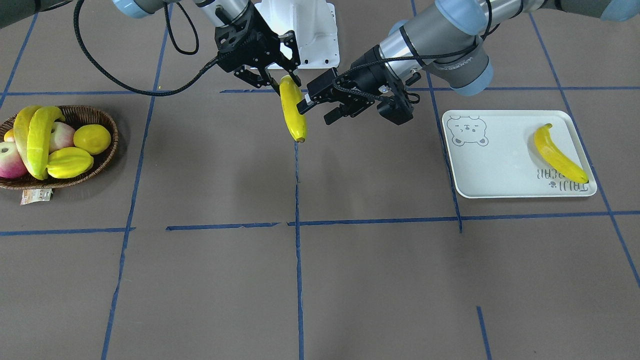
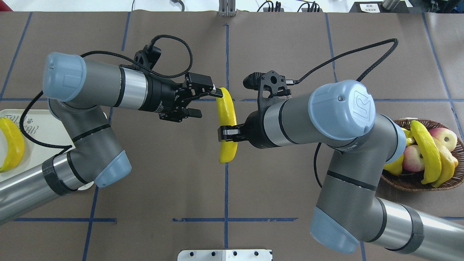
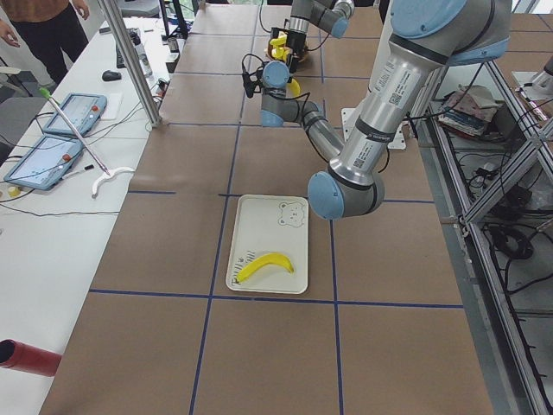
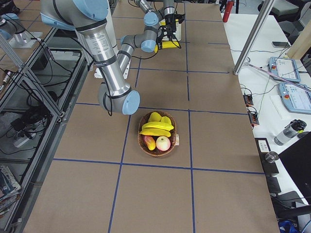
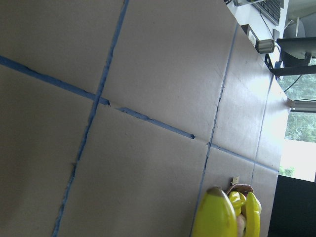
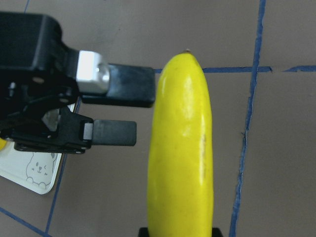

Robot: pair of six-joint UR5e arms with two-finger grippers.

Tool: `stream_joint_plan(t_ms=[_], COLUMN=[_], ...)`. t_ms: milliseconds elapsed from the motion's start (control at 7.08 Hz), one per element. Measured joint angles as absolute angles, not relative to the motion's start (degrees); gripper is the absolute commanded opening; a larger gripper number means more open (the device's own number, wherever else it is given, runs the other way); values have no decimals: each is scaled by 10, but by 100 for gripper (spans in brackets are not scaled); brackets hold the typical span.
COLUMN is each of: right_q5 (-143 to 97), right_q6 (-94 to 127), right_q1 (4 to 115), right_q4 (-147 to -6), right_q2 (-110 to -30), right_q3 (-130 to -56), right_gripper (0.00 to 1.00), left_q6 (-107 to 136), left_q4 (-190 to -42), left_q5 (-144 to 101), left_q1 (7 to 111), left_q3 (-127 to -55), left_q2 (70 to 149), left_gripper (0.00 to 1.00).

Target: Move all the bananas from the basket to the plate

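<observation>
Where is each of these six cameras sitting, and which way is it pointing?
Front-facing: across the table, looking down toward the robot; both arms, right tool gripping a banana.
Overhead: behind the robot, looking forward and down; both arms.
Exterior left: table's end by the plate; left arm near.
Exterior right: table's end by the basket; right arm near.
Left wrist: on the left arm, looking along the table; no tool shows.
Right wrist: looking at the held banana and the open left tool.
Shared: both wrist views show that banana.
</observation>
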State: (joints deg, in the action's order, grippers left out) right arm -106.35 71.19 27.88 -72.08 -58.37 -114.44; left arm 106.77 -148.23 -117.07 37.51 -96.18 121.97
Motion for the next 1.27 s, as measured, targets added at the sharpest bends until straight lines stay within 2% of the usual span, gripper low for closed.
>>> stream_joint_plan(t_ms=[283, 424, 565, 707, 848, 989, 1272], right_q5=[-1063, -1063, -1063, -1063, -1064, -1065, -1066], right_q6=[712, 712, 712, 712, 712, 712, 713], right_q1=[274, 273, 273, 273, 273, 273, 272], right_q4=[-721, -720, -720, -720, -720, -720, -721], right_q2=[-583, -583, -583, -583, -584, -584, -584], right_q3=[-1146, -1147, -1148, -1149, -1149, -1149, -1151], right_gripper=[1, 2, 4, 28, 61, 100, 100], left_q6=[1069, 1070, 1070, 1070, 1069, 1067, 1063], left_q4=[-1483, -1483, -1483, -1482, -1482, -1482, -1481], left_q5=[-1156, -1145, -1139, -1136, -1135, -1135, -1136], left_q1=[359, 349, 343, 339, 337, 337, 337], left_q3=[-962, -962, -962, -962, -962, -962, -962], left_q2=[1229, 1231, 1232, 1232, 1232, 1231, 1228], left_gripper=[88, 75, 31, 0, 0, 0, 0])
